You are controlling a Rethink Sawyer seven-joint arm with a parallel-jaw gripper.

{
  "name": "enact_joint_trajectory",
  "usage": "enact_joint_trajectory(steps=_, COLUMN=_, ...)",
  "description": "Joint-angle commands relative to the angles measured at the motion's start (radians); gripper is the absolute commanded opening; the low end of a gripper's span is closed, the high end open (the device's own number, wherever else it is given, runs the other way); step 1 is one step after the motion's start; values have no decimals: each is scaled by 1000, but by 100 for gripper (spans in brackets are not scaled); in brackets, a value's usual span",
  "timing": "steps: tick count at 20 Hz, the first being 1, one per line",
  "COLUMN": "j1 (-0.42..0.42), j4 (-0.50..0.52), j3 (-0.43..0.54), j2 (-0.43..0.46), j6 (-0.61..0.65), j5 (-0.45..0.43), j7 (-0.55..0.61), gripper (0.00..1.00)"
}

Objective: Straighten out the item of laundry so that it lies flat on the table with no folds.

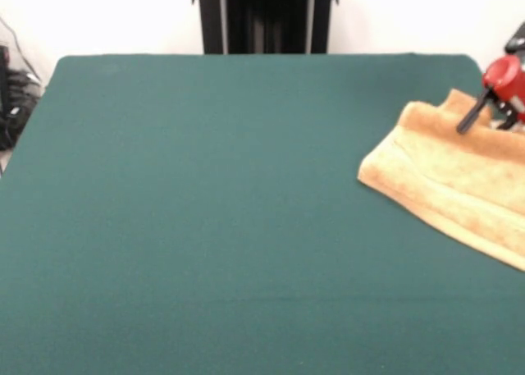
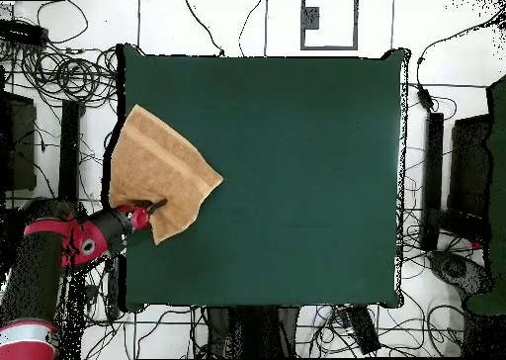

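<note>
Dark green felt-like cloth covers the large rectangular table (image 1: 205,227) and fills the near part of the front view, bare right up to the small tan-orange terry-cloth towel (image 1: 447,178) at that view's right edge. From overhead, the towel (image 2: 158,173) sits at the table's left border, part of it hanging past the edge.

It looks soft, light and limp, so it should drape and drag rather than slide as one piece; my guess is that a corner or the flat woven border band (image 2: 193,193) gives the best hold.

Seen from above, its long axis runs diagonally, from the upper left corner down toward the lower right, with a fold ridge near the robot-side edge.

Over that edge, the red and black gripper (image 1: 484,119) reaches the cloth with its dark fingers; they are spread, not yet pinching the terry.
</note>
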Motion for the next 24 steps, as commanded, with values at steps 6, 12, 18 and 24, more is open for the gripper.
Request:
enact_joint_trajectory(steps=6, j1=-108, j4=23, j3=-88, j2=281, j6=-327, j5=-143, j7=431, gripper=100)
enact_joint_trajectory(steps=12, j1=-635, j4=241, j3=349, j2=171, j6=-341, j5=300, j7=-2, gripper=100)
enact_joint_trajectory(steps=18, j1=-779, j4=296, j3=450, j2=205, j6=-343, j5=438, j7=-111, gripper=100)
enact_joint_trajectory(steps=24, j1=-718, j4=279, j3=396, j2=193, j6=-394, j5=396, j7=-45, gripper=100)
